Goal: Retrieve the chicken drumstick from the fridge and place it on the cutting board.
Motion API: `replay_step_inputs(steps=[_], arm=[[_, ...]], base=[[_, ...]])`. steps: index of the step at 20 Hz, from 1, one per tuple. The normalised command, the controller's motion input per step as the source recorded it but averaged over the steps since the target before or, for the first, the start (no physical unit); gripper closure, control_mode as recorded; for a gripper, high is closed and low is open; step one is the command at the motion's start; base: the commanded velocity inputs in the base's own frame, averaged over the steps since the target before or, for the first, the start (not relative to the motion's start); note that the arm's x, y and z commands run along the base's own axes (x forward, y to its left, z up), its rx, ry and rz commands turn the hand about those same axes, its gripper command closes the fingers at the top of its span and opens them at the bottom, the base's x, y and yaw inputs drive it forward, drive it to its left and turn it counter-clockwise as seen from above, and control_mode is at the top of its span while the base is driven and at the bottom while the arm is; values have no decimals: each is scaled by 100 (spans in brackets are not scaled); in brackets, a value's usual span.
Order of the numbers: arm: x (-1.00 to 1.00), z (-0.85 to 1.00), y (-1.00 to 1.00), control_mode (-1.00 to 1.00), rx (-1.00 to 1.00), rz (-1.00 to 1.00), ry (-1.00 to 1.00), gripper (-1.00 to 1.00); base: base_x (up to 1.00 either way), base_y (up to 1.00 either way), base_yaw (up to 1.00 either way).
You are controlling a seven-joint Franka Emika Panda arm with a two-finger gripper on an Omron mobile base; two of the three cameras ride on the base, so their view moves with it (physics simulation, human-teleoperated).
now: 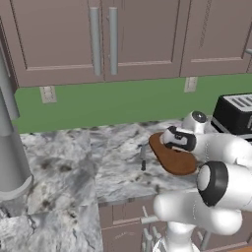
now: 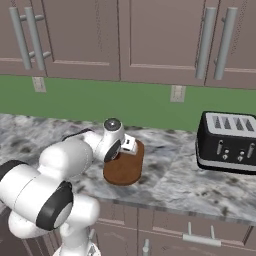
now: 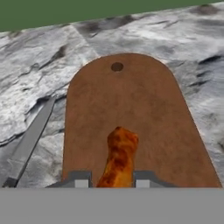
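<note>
Golden orange-brown chicken drumstick (image 3: 119,158) sits between 2 fingertips (image 3: 80,180) of gripper (image 3: 111,181), over near end of cutting board (image 3: 144,105); jaws close against meat on both sides, gripping it. Reddish-brown board flat on marbled stone counter (image 1: 74,162), small hole (image 3: 117,67) at far end. Black-and-silver toaster (image 2: 227,141) well apart to right. Grey faucet at far left.

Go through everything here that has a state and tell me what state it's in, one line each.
gripper: shut on the chicken drumstick, over the board.
chicken drumstick: held between the fingers, above the board.
cutting board: flat on the counter, bare.
upper cabinets: doors closed.
toaster: upright, slots empty.
</note>
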Motion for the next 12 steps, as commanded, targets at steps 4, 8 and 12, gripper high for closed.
replay_step_inputs(steps=[4, 8, 12], arm=[[8, -4, -1, -100, 0, 0, 0, -100], [0, 16, 0, -100, 1, 0, 2, -100], [-44, 46, 0, -100, 1, 0, 7, -100]], base=[[0, 0, 0], [0, 0, 0], [0, 0, 0]])
